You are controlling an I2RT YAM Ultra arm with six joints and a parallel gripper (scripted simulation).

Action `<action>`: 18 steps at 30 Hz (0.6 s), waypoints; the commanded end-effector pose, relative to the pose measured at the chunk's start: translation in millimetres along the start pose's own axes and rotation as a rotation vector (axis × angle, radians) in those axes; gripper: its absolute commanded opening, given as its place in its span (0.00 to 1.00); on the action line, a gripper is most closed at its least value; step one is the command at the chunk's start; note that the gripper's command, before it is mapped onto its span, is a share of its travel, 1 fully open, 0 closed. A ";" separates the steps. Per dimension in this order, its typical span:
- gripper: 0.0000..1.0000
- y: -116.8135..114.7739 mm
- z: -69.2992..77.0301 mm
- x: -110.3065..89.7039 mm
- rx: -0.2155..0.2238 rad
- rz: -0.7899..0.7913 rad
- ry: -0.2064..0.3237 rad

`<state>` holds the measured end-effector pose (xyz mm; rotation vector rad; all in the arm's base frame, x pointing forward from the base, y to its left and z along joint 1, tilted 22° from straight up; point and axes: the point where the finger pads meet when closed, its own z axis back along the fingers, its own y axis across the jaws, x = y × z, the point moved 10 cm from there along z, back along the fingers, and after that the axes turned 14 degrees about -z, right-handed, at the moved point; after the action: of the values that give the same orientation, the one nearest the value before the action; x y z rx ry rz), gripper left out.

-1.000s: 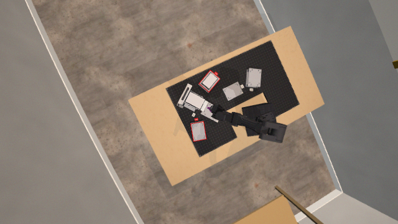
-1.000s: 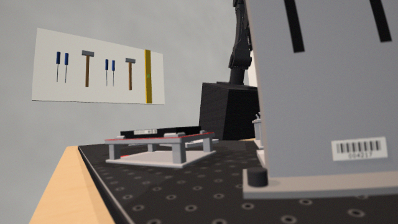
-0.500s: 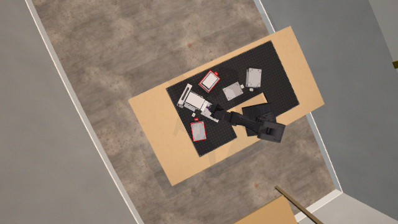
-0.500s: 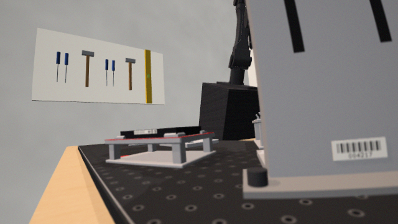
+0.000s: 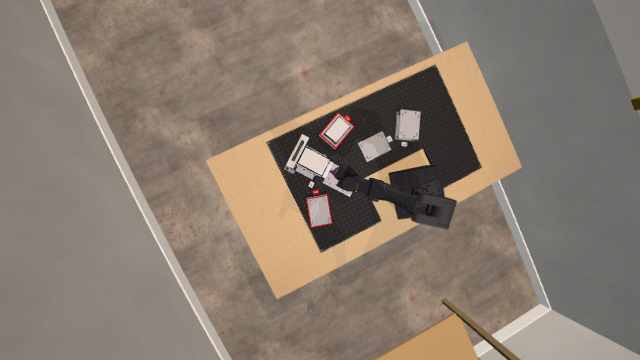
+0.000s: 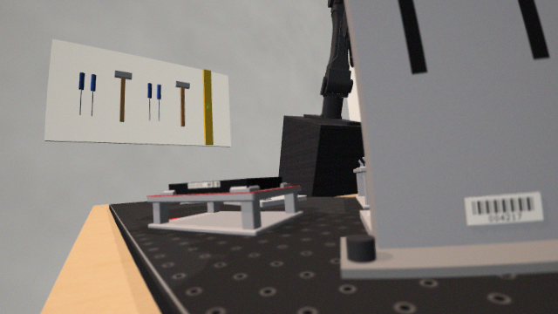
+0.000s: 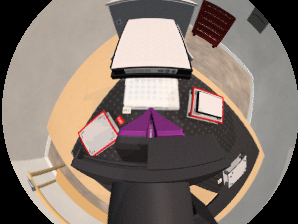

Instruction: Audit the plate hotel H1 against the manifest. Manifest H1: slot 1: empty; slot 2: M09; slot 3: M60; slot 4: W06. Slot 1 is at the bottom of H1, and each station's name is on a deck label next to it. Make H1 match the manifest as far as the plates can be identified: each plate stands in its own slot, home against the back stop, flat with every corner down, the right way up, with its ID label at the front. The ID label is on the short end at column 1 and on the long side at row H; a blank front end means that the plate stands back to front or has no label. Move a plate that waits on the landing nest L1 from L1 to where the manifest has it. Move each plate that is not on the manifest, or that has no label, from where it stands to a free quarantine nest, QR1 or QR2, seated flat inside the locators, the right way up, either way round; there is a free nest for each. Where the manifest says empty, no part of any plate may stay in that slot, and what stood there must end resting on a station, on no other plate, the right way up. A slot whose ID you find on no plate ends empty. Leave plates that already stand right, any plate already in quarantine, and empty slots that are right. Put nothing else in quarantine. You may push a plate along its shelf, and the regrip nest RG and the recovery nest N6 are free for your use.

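The plate hotel H1 (image 5: 295, 152) (image 7: 149, 43) stands at the left of the black deck; in the exterior view its grey wall (image 6: 453, 131) with a barcode fills the right side. A white well plate (image 7: 152, 94) (image 5: 313, 161) sticks out of the hotel's front toward me. My gripper (image 7: 150, 111) (image 5: 333, 175) has purple fingers and is shut, with nothing between them. Its tips are right at the plate's near short end, at about the plate's height. I cannot read any ID label.
Two red-rimmed quarantine nests flank the hotel: one (image 5: 336, 131) (image 7: 206, 104) holds a white plate, the other (image 5: 319, 210) (image 7: 99, 132) (image 6: 227, 198) looks grey inside. Two more grey nests (image 5: 374, 146) (image 5: 407, 125) stand further right. The arm's black base (image 5: 430, 205) (image 6: 318, 157) is behind me.
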<state>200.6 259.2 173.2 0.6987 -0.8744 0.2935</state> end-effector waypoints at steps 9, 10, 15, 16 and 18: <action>0.00 1.4 -2.7 5.4 -0.001 0.000 -0.001; 0.00 1.5 -3.2 5.9 -0.001 0.000 -0.001; 0.00 2.1 -5.6 8.2 -0.001 0.000 -0.001; 0.00 2.2 -6.0 8.6 -0.001 0.000 -0.001; 0.00 2.4 -7.0 9.5 -0.001 0.000 -0.001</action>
<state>208.8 265.3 176.2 0.6983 -0.8741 0.2936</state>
